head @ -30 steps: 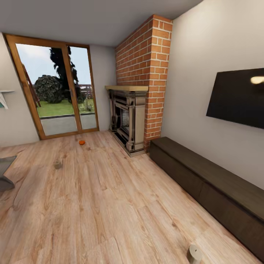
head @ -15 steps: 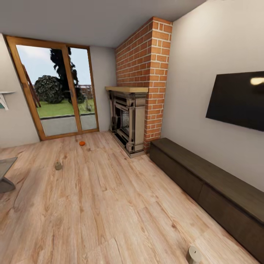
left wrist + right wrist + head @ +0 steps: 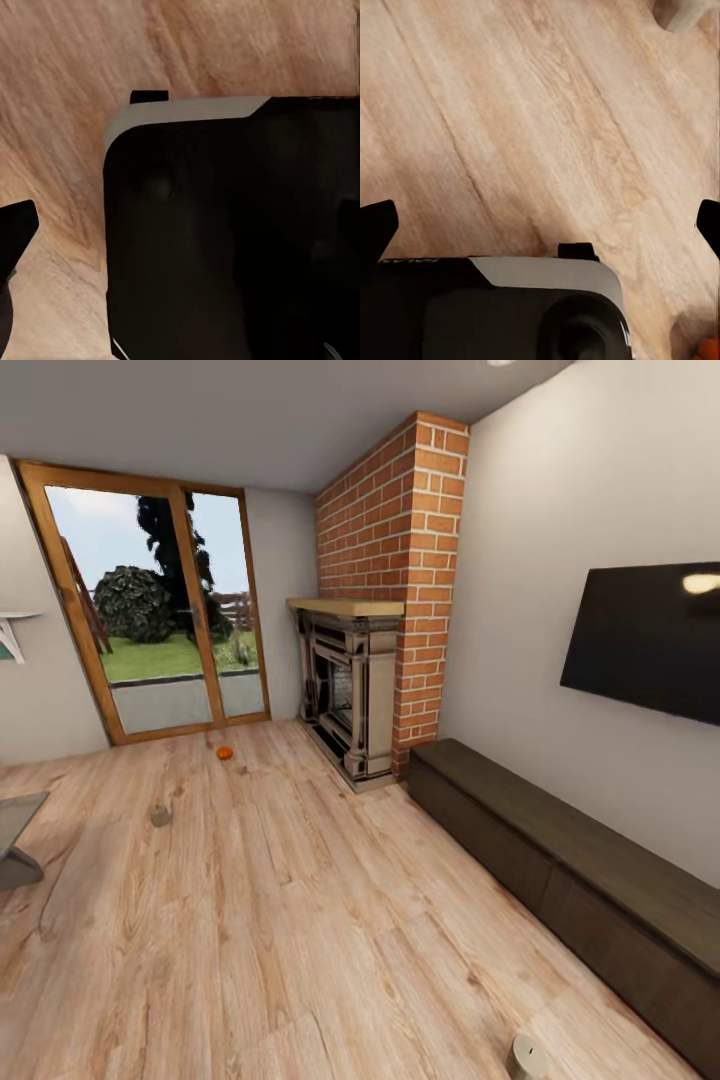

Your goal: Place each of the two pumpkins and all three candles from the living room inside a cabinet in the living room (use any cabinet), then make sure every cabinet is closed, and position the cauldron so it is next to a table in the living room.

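Living-room floor slides down the head view as the camera tips up, so the robot is only surveying: one pumpkin by the glass doors, candles on the planks, cabinet closed, both grippers spread wide and empty

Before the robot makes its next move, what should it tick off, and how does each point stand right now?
1. Pumpkin found: ok. One pumpkin lies on the floor near the glass doors.
2. Candles found: ok for two. The far candle stands mid-floor, and the near candle stands close to the cabinet. The third: cannot tell.
3. Cabinet open to receive things: not ok, its fronts look closed.
4. Right gripper free: ok, fingers wide apart, nothing between.
5. Left gripper free: cannot tell, a dark housing blocks most of the view.
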Controlling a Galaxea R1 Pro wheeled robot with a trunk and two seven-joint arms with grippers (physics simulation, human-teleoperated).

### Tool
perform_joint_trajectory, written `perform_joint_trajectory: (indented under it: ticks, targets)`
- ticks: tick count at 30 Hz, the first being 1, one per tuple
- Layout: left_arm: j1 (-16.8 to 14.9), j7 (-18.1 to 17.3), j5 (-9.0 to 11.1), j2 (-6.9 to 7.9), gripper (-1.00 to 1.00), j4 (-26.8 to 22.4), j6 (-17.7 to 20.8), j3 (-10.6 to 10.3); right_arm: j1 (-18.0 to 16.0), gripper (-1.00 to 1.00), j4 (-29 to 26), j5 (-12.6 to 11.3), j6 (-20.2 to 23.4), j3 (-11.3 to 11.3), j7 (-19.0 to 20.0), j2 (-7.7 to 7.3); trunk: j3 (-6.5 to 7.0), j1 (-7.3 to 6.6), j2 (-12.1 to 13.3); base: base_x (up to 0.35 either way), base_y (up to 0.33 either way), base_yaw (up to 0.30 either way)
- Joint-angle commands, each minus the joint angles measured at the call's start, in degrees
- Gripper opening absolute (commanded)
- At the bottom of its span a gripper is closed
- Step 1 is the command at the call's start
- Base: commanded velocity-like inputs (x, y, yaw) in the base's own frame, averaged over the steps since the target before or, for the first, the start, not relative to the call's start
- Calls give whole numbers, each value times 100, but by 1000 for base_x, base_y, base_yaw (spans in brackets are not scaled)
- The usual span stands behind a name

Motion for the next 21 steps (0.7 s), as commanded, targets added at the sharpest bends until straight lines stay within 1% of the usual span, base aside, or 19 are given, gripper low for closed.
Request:
perform_joint_trajectory:
  ticks: [1, 2, 3, 4, 6, 7, 10, 13, 17, 18, 21]
  targets:
    - [-1, 5, 1, 0, 100, -169, -6, 1, -3, 100, -111, -7, -27, 0, -80, 8, 12, -23, 38, 0, 0, 0]
    - [-1, 6, 1, 0, 100, -254, -4, 1, -3, 100, -176, -8, -31, 0, -114, 11, 30, -45, 78, 0, 0, 0]
    - [-1, 10, 9, -4, 100, -704, -7, 6, -3, 100, -589, -19, -40, 1, -281, 31, 48, -67, 118, 0, 0, 0]
    - [-1, 11, 16, -5, 100, -797, -7, 6, -3, 100, -679, -21, -41, 1, -308, 37, 66, -89, 158, 0, 0, 0]
    - [-1, 11, 83, -10, 100, -1195, -6, 8, -5, 100, -1052, -27, -43, 1, -393, 94, 102, -133, 239, 0, 0, 0]
    - [-1, 12, 108, -11, 100, -1302, -4, 8, -10, 100, -1139, -27, -44, 1, -412, 111, 120, -154, 279, 0, 0, 0]
    - [-7, 12, 310, -7, 100, -1942, 0, 4, -173, 100, -1470, -36, -45, 1, -554, 184, 174, -220, 399, 0, 0, 0]
    - [-9, 12, 515, 3, 100, -2421, -3, 6, -466, 100, -1552, -44, -44, 1, -618, 200, 228, -286, 519, 0, 0, 0]
    - [-10, 12, 727, 15, 100, -2581, -8, 10, -574, 100, -1570, -44, -55, 1, -632, 194, 299, -374, 680, 0, 0, 0]
    - [-10, 12, 803, 27, 100, -2587, -11, 15, -593, 100, -1573, -42, -69, -1, -634, 185, 317, -396, 720, 0, 0, 0]
    - [-10, 10, 926, 93, 100, -2500, -90, 56, -613, 100, -1563, -35, -86, -5, -637, 171, 371, -462, 840, 0, 0, 0]
